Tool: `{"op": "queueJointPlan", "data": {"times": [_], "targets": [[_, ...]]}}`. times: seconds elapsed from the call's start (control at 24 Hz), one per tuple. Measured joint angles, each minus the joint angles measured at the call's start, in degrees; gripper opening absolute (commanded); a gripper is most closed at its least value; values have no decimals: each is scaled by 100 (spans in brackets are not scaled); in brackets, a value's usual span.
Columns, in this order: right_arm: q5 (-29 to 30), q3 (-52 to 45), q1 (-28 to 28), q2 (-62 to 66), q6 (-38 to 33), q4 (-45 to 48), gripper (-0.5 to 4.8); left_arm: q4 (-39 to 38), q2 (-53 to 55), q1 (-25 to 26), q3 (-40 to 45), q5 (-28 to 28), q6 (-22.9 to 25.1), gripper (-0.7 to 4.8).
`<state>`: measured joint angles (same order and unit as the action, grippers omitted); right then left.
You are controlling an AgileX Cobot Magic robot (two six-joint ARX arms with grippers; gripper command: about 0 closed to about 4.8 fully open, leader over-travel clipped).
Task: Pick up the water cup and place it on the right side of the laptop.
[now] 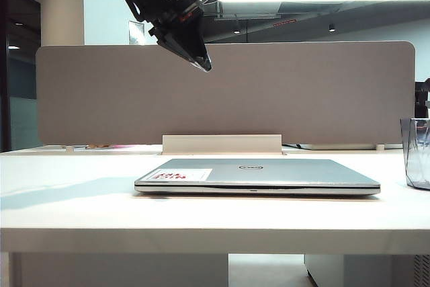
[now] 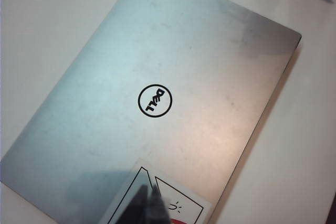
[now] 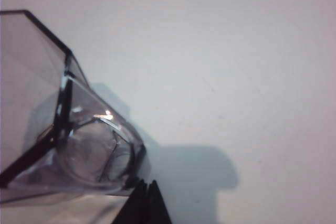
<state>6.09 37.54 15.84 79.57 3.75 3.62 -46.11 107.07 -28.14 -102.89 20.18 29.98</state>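
Silver-grey and closed flat, the laptop (image 1: 257, 174) lies in the middle of your white table (image 1: 67, 193), its round dark logo (image 2: 155, 100) facing up and a white sticker with red print (image 1: 182, 175) on the lid's near-left corner. Your left gripper (image 1: 203, 64) hangs high above the laptop's left part with its fingers pressed together on nothing; its wrist view looks down onto the lid. The water cup (image 1: 416, 151), grey-tinted faceted glass, stands on the table well apart from the laptop at the exterior view's right edge. Your right gripper (image 3: 144, 203) shows only in its own wrist view, fingertips closed tight and empty, just beside the cup's thick base (image 3: 97, 153).
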Motion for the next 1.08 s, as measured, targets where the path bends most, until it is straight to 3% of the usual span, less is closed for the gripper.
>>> {"op": "queueJointPlan", "data": {"times": [0.21,0.46,1.08], "targets": [[129,2,2,-2,-98,-223,-1,0,0,4,0,0,0,-5],[745,2,0,-7,-251,-341,-2,13,0,4,0,0,0,-5],[295,4,0,0,-238,297,-1,-11,0,4,0,0,0,-5]]}}
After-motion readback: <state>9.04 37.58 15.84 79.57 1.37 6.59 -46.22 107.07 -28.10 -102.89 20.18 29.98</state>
